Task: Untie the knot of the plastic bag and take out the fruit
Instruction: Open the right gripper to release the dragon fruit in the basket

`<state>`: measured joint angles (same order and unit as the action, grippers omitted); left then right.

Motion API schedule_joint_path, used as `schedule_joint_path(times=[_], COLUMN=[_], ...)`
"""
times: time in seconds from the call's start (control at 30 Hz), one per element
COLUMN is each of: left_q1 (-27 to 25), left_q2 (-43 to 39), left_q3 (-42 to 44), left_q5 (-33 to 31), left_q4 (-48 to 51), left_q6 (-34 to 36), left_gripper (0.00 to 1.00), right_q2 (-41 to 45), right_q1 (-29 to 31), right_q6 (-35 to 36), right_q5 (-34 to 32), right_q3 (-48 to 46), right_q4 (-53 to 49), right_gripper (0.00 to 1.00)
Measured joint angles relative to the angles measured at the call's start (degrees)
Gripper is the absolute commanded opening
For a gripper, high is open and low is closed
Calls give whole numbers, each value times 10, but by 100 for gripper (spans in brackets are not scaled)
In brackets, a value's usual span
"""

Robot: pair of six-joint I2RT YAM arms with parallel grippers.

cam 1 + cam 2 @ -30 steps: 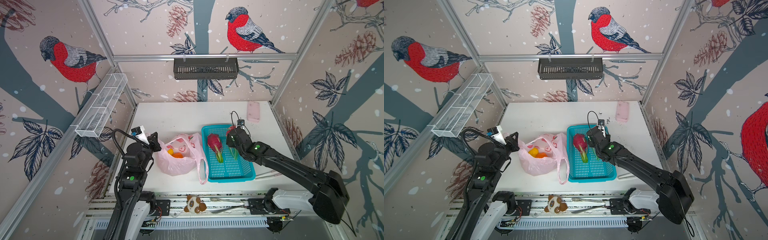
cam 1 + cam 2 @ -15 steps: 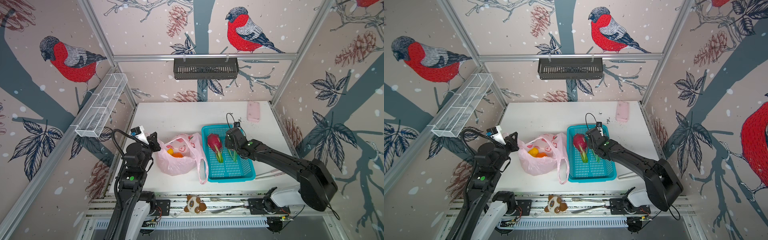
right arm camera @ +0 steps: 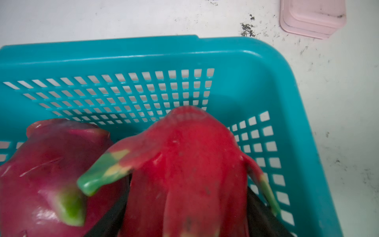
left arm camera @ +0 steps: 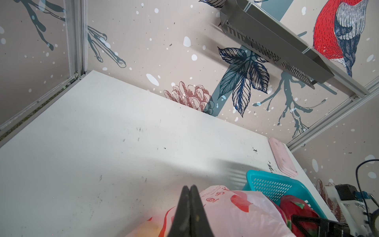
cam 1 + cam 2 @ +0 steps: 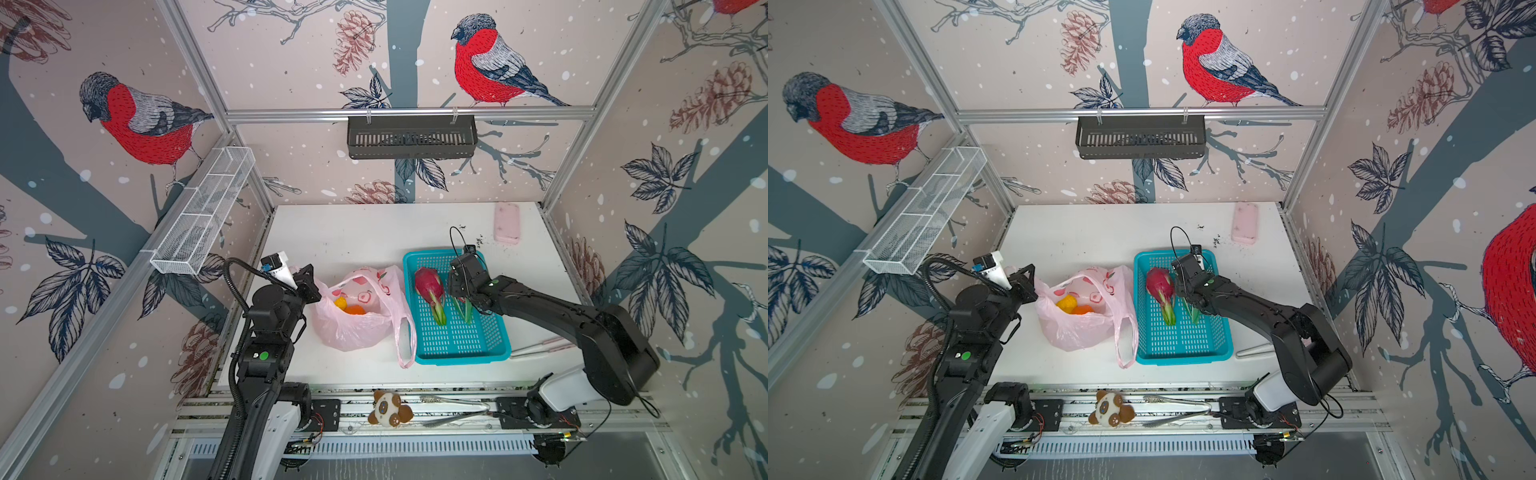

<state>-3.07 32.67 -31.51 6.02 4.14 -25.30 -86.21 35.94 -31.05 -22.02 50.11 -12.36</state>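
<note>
plastic bag (image 5: 353, 332): slumped on the worktop (image 5: 357, 232) with its mouth gaping, at 9 o'clock of the basket (image 5: 461, 353) and just beside it.
loop handle (image 5: 405, 336): hung loose, trailing toward 6 o'clock along the basket's wall.
yellow fruit (image 5: 340, 302) and orange fruit (image 5: 355, 310): sat inside the plastic bag, touching each other.
left pincer (image 5: 311, 283): fingers (image 4: 185, 203) were pressed together at the bag's rim, at 10 o'clock of the bag; I could not tell whether film was nipped between them.
right pincer (image 5: 462, 291): was clamped on the gripped dragon fruit (image 3: 190, 164), low inside the basket.
free dragon fruit (image 5: 426, 282): lay in the basket at 9 o'clock of the gripped one, just beside it.
pink block (image 5: 507, 222): lay at 1 o'clock of the basket, apart from it.
</note>
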Motion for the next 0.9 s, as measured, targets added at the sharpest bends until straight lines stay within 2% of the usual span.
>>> schedule_joint_path(times=[0.5, 0.8, 0.9], left_q1=[10, 11, 11], left_q2=[1, 6, 7], left_q3=[1, 2, 2], left_q5=[4, 13, 13], left_q4=[0, 0, 0], left_q6=[-2, -2, -3], left_gripper=[0, 0, 0], right_q2=[-39, -50, -50], right_q1=[-14, -19, -19], right_q6=[9, 10, 10], right_q5=[19, 21, 21], right_q3=[3, 3, 3], right_q4=[29, 50, 50], right_gripper=[25, 34, 41])
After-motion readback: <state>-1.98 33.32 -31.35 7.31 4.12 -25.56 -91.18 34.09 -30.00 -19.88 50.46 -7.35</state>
